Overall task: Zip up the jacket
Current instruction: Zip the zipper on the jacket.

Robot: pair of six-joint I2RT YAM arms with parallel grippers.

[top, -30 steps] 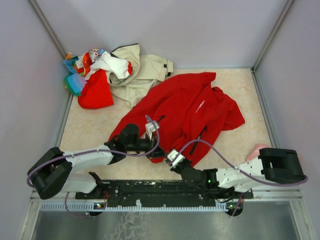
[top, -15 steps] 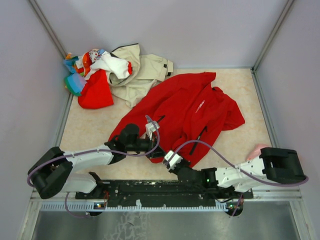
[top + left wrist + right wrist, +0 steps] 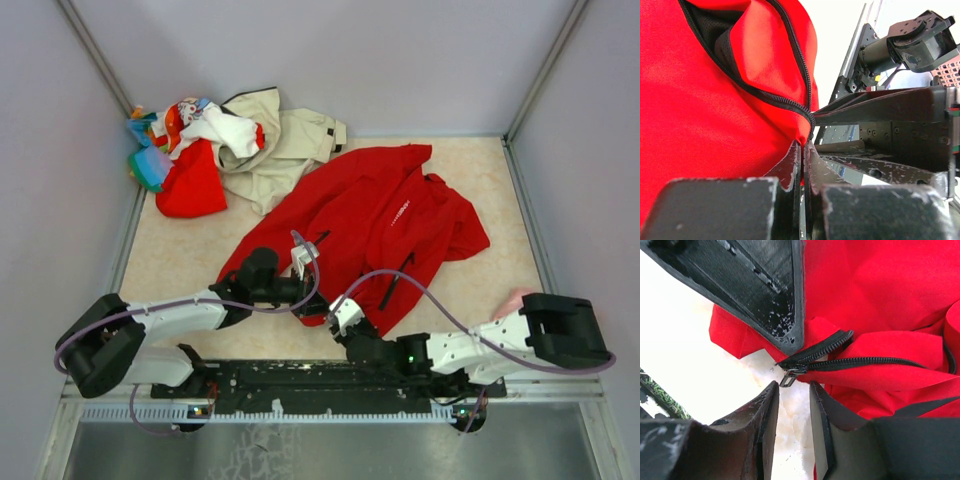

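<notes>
Bright red long-sleeved jacket (image 3: 400, 210) with a black front zipper is pictured lying open and crumpled across the middle of the pale stone-patterned table (image 3: 180, 265), its lower hem drawn toward the near edge where both arms are bolted. The hem corner is pinched flat between the closed black fingers of the left gripper (image 3: 803, 159), right beside the foot of the black zipper track (image 3: 781, 101). The hold is judged to be an anchor, so that the cloth is held taut and does not ride up when the slider is drawn. The right gripper (image 3: 792, 390) is shown low over the table, its fingers a little apart and clamped on nothing, with the small metal zipper pull (image 3: 786, 379) lying just ahead of the gap. The two rows of teeth are seen to meet at that point, which suggests the slider is seated at the bottom and nearly the whole front is yet to be closed. The pull is thought to need gripping next. A beige jacket (image 3: 295, 140) and a heap of mixed coloured clothes (image 3: 185, 150) are seen at the far left corner, well apart from the work.
</notes>
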